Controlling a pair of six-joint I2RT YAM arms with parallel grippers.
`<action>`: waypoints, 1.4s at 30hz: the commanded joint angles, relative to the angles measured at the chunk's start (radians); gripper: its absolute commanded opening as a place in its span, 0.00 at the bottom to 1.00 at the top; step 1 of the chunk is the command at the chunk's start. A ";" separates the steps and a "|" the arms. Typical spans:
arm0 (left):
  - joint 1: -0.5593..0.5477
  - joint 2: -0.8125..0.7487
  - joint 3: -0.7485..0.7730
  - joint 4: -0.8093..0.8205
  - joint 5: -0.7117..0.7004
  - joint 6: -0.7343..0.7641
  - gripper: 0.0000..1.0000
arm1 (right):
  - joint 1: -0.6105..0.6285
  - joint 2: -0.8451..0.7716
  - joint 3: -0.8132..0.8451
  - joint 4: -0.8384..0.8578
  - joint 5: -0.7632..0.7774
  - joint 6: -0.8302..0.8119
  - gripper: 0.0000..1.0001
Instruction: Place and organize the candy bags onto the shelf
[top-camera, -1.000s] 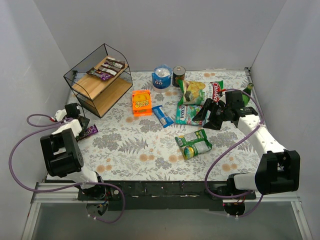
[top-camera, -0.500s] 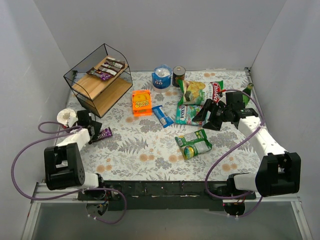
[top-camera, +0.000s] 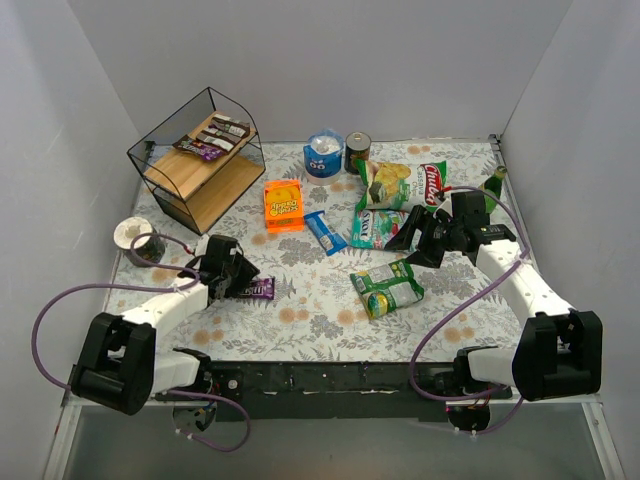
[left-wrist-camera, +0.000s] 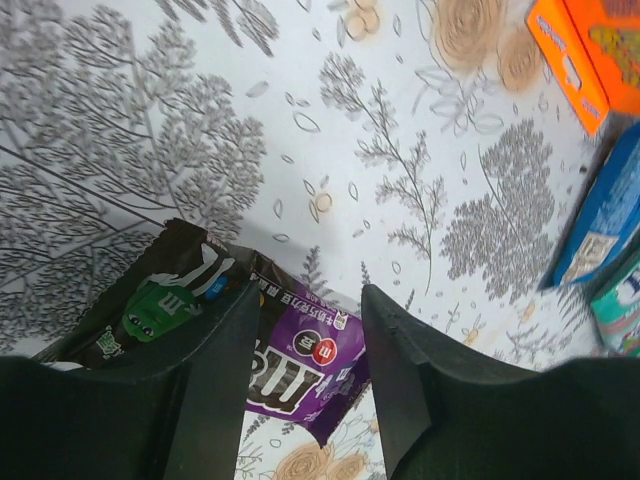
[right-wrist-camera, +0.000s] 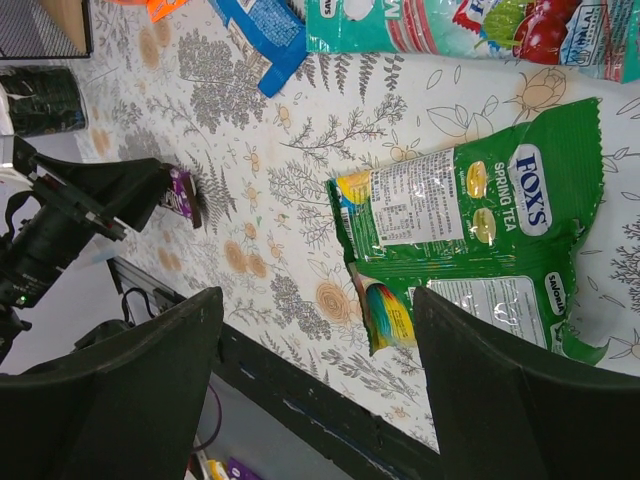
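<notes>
"FOX'S SPRING TEA" on the green bag (right-wrist-camera: 480, 215); "m" logo on the purple pouch (left-wrist-camera: 300, 365).

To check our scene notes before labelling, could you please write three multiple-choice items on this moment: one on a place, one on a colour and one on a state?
1. Where on the shelf do candy bags lie?
A) the top board
B) the lower board
C) both boards

2. What colour is the candy bag between the fingers of the left hand?
A) orange
B) purple
C) teal

3. How is the right hand?
A) shut on a can
B) shut on an orange box
C) open, holding nothing

Answers:
1 A: the bags lie on the top board, and the lower board shows bare wood.
2 B: the left wrist view shows a purple candy bag between the fingers.
3 C: the right wrist view shows the fingers wide apart with nothing between them.
</notes>
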 joint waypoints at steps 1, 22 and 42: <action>-0.043 -0.013 -0.027 0.012 0.091 0.119 0.45 | -0.004 -0.025 -0.004 0.024 0.013 -0.021 0.84; -0.040 -0.362 -0.006 -0.386 -0.035 -0.140 0.54 | 0.342 0.133 0.174 0.034 0.136 -0.163 0.78; -0.038 -0.432 -0.273 -0.138 0.043 -0.362 0.53 | 0.487 0.267 0.220 0.056 0.129 -0.186 0.70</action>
